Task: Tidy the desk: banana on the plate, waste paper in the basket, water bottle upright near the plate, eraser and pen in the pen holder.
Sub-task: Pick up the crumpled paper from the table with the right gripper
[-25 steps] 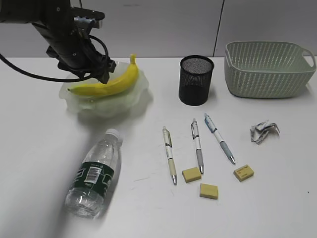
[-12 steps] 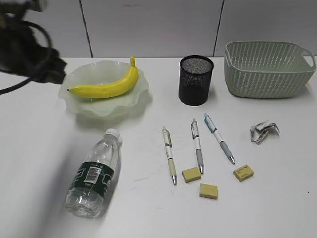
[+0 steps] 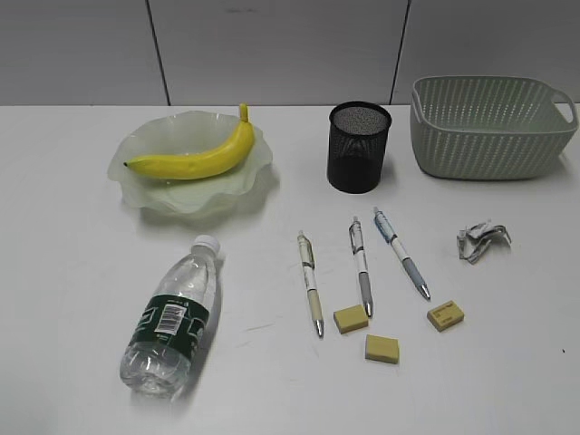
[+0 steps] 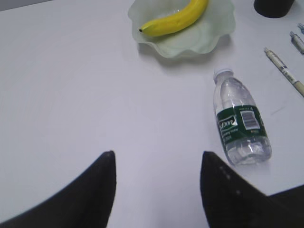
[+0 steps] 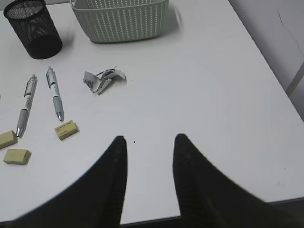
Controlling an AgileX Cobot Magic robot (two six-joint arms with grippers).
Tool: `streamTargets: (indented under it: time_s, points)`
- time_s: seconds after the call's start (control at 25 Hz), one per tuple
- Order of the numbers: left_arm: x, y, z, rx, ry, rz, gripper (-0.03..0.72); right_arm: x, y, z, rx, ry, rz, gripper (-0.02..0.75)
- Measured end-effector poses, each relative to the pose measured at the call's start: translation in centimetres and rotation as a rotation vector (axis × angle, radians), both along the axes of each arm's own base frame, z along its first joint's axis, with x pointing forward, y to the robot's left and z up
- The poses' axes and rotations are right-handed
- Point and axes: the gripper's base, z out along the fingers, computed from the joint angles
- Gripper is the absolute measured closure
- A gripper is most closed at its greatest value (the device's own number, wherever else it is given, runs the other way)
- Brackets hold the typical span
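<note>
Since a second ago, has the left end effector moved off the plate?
Yes. It withdrew leftward from the plate, out of the exterior view; the banana stays there.

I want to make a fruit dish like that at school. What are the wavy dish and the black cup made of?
The wavy dish looks like frosted glass, or maybe plastic: it is pale green and cloudy, and the white desk shows faintly through its ruffled rim. The black cup looks like thin metal wire mesh with a matte finish: its sides are a fine grid of tiny holes you can see through.
</note>
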Motion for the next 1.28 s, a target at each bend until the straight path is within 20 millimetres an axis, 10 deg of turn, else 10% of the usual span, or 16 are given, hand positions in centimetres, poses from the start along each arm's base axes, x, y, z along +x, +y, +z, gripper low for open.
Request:
streamTargets:
  time_s: [0.32,0.88,1.28]
  points:
    - [-5.3,2.2,-2.2,-0.073,-0.137,0.007,0.263,0.0,0.0,0.0,0.000,0.001,0.000,0.462]
    - [-5.5,2.2,-2.6,-0.097,-0.188,0.006,0.306,0.2,0.0,0.0,0.003,0.010,0.005,0.462]
    - [-5.7,2.1,-2.6,-0.082,-0.195,0.166,0.306,10.3,0.2,0.3,-0.071,0.307,0.103,0.425]
